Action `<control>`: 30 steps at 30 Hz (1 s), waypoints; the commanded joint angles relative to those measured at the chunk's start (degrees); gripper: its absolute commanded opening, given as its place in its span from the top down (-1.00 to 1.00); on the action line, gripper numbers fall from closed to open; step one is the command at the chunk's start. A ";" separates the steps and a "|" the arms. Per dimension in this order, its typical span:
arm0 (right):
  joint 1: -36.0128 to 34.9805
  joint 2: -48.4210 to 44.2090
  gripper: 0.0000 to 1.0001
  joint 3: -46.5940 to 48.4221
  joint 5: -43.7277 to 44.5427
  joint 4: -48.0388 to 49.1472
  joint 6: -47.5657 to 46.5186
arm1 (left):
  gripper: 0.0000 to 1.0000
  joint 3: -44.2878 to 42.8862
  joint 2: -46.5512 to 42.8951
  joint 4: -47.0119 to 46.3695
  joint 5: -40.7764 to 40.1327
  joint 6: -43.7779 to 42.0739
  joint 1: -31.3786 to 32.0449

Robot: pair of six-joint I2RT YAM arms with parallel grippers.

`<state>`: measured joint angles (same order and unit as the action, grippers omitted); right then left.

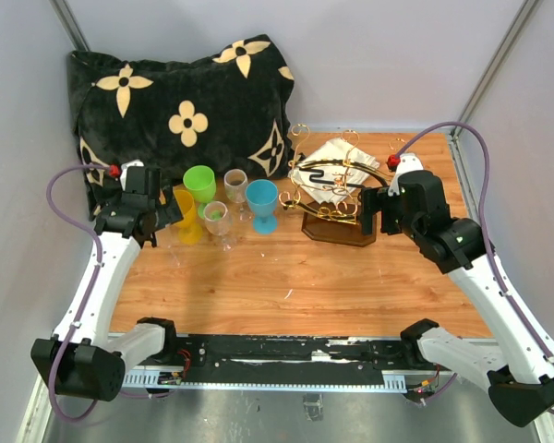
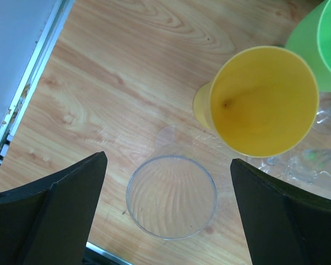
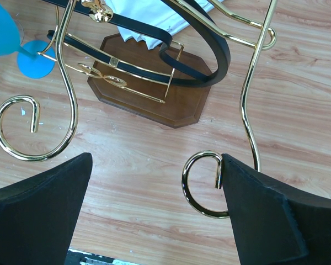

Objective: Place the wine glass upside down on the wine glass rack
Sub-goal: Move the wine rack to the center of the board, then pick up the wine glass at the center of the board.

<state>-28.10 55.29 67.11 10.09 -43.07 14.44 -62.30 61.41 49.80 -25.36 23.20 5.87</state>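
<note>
Markings: the black cushion [image 1: 180, 101] at the table's 11 o'clock bears cream four-petal flower and pointed-star motifs. No lettering can be read on it.

Task items: a clear wine glass [image 2: 171, 196] stands upright on the wooden table [image 1: 286, 277], its round rim facing the left wrist camera. It sits between the two fingers of the left gripper [image 2: 168, 165], apart from both. A yellow cup [image 2: 262, 102] stands just beside it at 1 o'clock, and a green cup [image 2: 320, 44] is further out on the same line.

The wine glass rack [image 1: 337, 198] stands at the table's 2 o'clock on its dark wooden base [image 3: 154, 94], partly over a white cloth [image 1: 337, 161]. A blue goblet [image 1: 262, 203] is near it at 9 o'clock.

Claws: the left claw is spread wide and grips nothing. The right gripper [image 3: 156, 160] is likewise spread wide and empty. One curled gold hook [image 3: 201, 185] lies against the inner edge of its right-hand finger, though contact cannot be confirmed. A second hook [image 3: 16, 130] sits at 10 o'clock.

Arm pose: the left arm reaches forward along the left edge, wrist pitched down over the cups. The right arm reaches forward and inward, its claw at the rack's 3 o'clock side.
</note>
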 commanded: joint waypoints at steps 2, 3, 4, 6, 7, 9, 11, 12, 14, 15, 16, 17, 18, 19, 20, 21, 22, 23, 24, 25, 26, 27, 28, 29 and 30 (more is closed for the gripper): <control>-0.47 0.25 -0.97 -1.68 -1.30 -1.90 -0.31 | -0.99 2.03 -0.51 -0.89 1.28 0.59 -1.03; -0.47 0.26 -0.97 -1.76 -1.30 -1.92 -0.29 | -0.99 2.36 -0.65 -1.05 1.99 0.69 -1.11; -0.47 0.24 -0.97 -1.78 -1.30 -1.85 -0.29 | -0.99 2.70 -0.81 -1.10 2.69 0.82 -1.19; -0.47 0.26 -0.97 -1.92 -1.23 -1.85 -0.30 | -0.98 3.32 -1.04 -1.13 3.98 0.96 -1.21; -0.47 0.24 -0.97 -1.90 -1.21 -1.85 -0.29 | -0.97 3.47 -1.10 -0.95 4.42 1.18 -1.21; -0.47 0.14 -0.97 -2.05 -1.06 -1.87 -0.31 | -0.93 3.63 -1.31 -0.21 4.97 1.62 -1.21; -0.47 0.04 -0.97 -2.27 -0.79 -1.89 -0.31 | -0.90 3.97 -1.74 0.02 5.33 1.92 -1.21; -0.47 0.00 -0.97 -2.30 -0.70 -1.89 -0.31 | -0.89 4.28 -1.93 0.03 4.92 2.08 -1.21; -0.47 -0.09 -0.97 -2.44 -0.61 -1.78 -0.29 | -0.88 4.20 -1.85 0.29 4.30 2.24 -1.21; -0.47 -0.09 -0.97 -2.49 -0.67 -1.87 -0.29 | -0.88 4.13 -1.82 0.30 4.02 2.25 -1.25; -0.47 -0.09 -0.97 -2.42 -0.68 -1.89 -0.32 | -0.87 4.05 -1.74 0.24 3.59 2.26 -1.22; -0.46 -0.17 -0.97 -2.38 -0.68 -1.89 -0.35 | -0.85 4.03 -1.61 0.22 3.24 2.28 -1.21; -0.47 -0.30 -0.97 -2.35 -0.64 -1.85 -0.39 | -0.84 4.07 -1.45 0.21 2.91 2.25 -1.21; -0.47 -0.42 -0.96 -2.34 -0.60 -1.88 -0.39 | -0.81 4.05 -1.36 0.13 2.74 2.23 -1.22; -0.47 -0.56 -0.96 -2.48 -0.52 -1.87 -0.45 | -0.79 4.08 -1.16 0.05 2.76 2.14 -1.26; -0.47 -0.73 -0.97 -2.49 -0.43 -1.89 -0.39 | -0.78 4.04 -0.99 -0.05 2.92 2.11 -1.23; -0.47 -0.90 -0.97 -2.46 -0.35 -1.85 -0.39 | -0.78 4.10 -0.87 -0.05 3.08 2.13 -1.21; -0.47 -0.95 -0.97 -2.50 -0.27 -1.87 -0.35 | -0.77 4.12 -0.85 -0.13 3.34 2.11 -1.21; -0.46 -1.10 -0.96 -2.52 -0.18 -1.85 -0.33 | -0.77 4.15 -0.88 -0.14 3.48 2.11 -1.22; -0.47 -1.11 -0.96 -2.44 -0.11 -1.84 -0.29 | -0.75 4.05 -0.90 -0.14 3.66 2.09 -1.21; -0.45 -1.19 -0.97 -2.46 -0.05 -1.84 -0.23 | -0.74 4.01 -1.07 -0.21 3.80 2.03 -1.21; -0.40 -1.29 -0.97 -2.48 0.01 -1.87 -0.20 | -0.73 3.92 -1.24 -0.15 3.94 1.93 -1.21; -0.46 -1.32 -0.97 -2.51 0.14 -1.85 -0.29 | -0.73 3.80 -1.47 -0.14 4.17 1.82 -1.23; -0.47 -1.38 -0.97 -2.51 0.26 -1.87 -0.29 | -0.73 3.66 -1.74 -0.08 4.48 1.55 -1.21; -0.47 -1.33 -0.97 -2.51 0.47 -1.86 -0.41 | -0.72 3.49 -1.92 0.16 5.01 1.35 -1.21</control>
<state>-28.10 54.54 65.93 10.11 -41.87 13.58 -58.35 60.49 49.98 -21.26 24.71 5.21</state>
